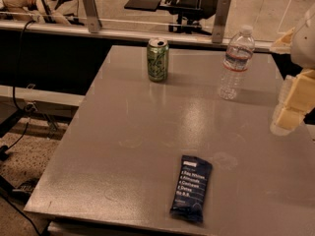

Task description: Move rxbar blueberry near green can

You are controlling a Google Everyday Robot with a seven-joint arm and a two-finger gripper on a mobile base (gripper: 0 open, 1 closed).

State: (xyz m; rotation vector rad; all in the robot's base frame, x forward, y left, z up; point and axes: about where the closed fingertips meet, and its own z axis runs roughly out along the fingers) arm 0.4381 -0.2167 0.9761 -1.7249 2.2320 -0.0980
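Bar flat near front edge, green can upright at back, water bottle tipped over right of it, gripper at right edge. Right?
Not quite: the water bottle stands upright, as the camera view shows. Rest holds: rxbar blueberry flat near the front edge, green can upright at back, gripper at the right edge.

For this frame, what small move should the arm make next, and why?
Probably bring the gripper left and down toward the rxbar blueberry. The gripper hangs by the right side of the table, well apart from the bar. The bar lies flat near the front edge, far from the green can, which stands upright at the back, so it has yet to be picked up.
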